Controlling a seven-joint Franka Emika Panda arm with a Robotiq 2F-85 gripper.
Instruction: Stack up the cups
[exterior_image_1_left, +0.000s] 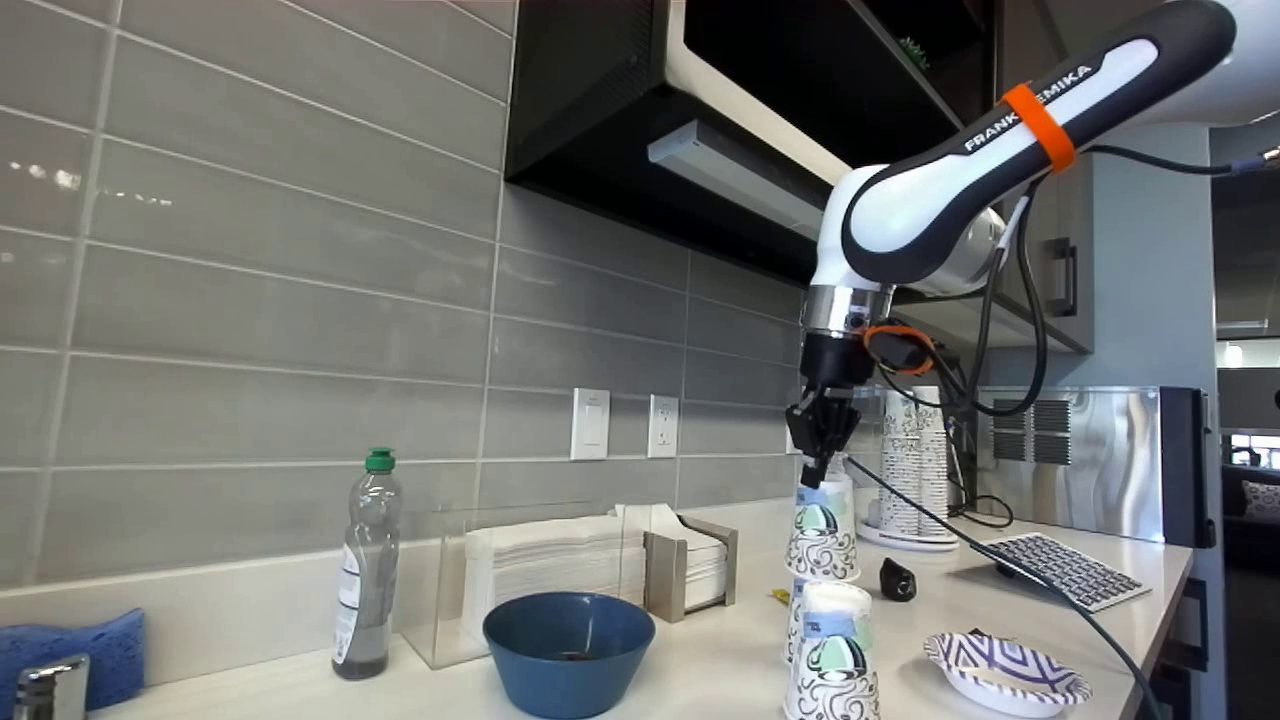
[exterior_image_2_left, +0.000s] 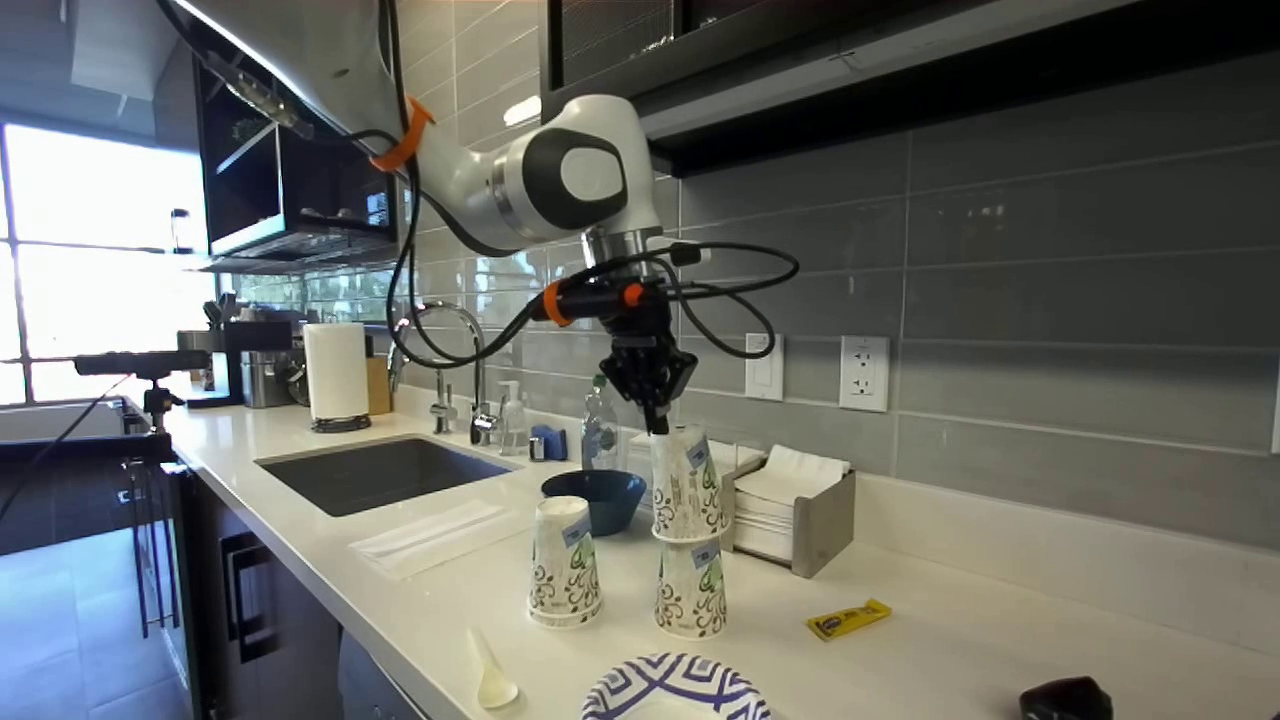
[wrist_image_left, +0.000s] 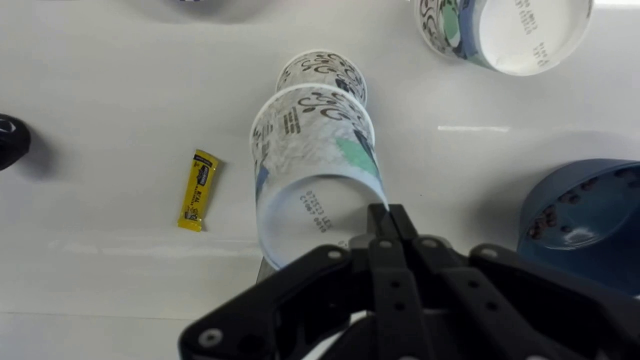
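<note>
My gripper (wrist_image_left: 389, 216) is shut on the base rim of an upside-down white cup (wrist_image_left: 312, 145) with blue-green print. The fingertips pinch one edge of its base; the gripper also shows in both exterior views (exterior_image_1_left: 815, 472) (exterior_image_2_left: 655, 420). This held cup (exterior_image_2_left: 688, 490) is upside-down, base up, directly above another upside-down cup, the lower cup (exterior_image_2_left: 692, 595). The held cup covers the lower cup's top, so I cannot tell whether they touch. A further upside-down cup (exterior_image_2_left: 565, 565) stands beside them on the counter; it also shows in the wrist view (wrist_image_left: 532, 32).
A blue bowl (exterior_image_1_left: 570, 660) stands near the cups, by a napkin holder (exterior_image_2_left: 830, 520). A patterned dish (exterior_image_1_left: 985, 660), a white spoon (exterior_image_2_left: 490, 675), a yellow packet (wrist_image_left: 198, 190) and a black object (exterior_image_1_left: 897, 579) lie on the counter. The tiled wall is behind.
</note>
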